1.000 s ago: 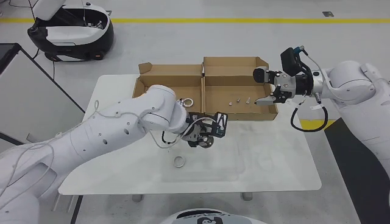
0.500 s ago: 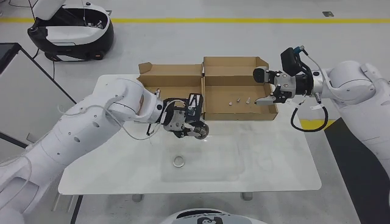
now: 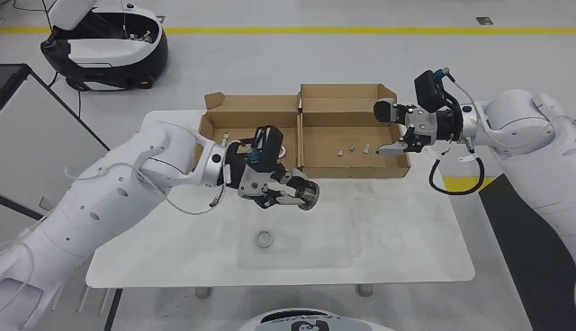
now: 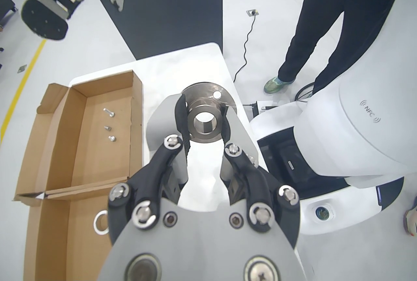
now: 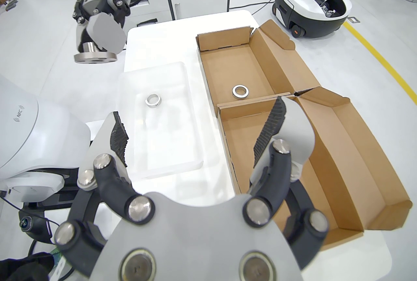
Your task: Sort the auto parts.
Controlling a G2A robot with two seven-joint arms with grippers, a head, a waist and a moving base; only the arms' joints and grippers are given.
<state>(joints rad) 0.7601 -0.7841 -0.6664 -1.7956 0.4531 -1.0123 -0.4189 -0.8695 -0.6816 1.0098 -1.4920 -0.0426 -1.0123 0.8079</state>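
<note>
Two cardboard boxes: the screw box (image 3: 346, 115) holds three screws (image 4: 107, 128), and the box beside it (image 5: 234, 67) holds one ring (image 5: 240, 91). A second ring (image 5: 151, 100) lies on the clear tray (image 5: 169, 145) near the screw box. The left gripper (image 4: 202, 121) clamps the one flange (image 4: 202, 89) off the table, near the screw box. The right gripper (image 5: 198, 119) gapes over the screw box's end. The right wrist view shows the boxed ring whole; in the left wrist view, that gripper's body cuts it off.

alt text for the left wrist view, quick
The left gripper is shut on a metal flange, with the white table behind it. Nearby, an open cardboard box holds three small bolts.
</note>
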